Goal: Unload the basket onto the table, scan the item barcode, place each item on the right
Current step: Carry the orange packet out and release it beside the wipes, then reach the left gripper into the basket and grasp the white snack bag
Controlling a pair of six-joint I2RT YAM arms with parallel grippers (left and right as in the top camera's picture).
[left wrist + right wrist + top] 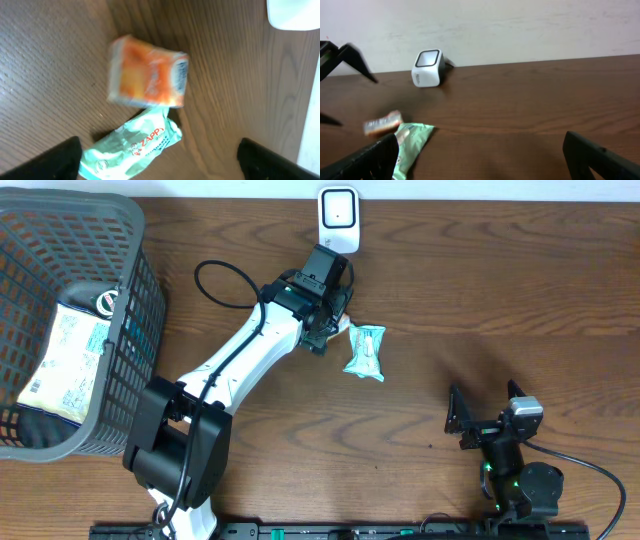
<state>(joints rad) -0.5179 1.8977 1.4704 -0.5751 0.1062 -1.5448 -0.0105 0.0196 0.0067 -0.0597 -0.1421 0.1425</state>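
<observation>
Scanner [338,218] stands at far edge of table [480,280].

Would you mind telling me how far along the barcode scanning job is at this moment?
Not done yet: one white pouch sits in the basket. In hand: nothing. The left end effector is open above a blurred orange packet and a green packet, near the scanner. The right end effector is open and empty. Left: whether either was scanned isn't visible, and both lie outside the basket.
</observation>
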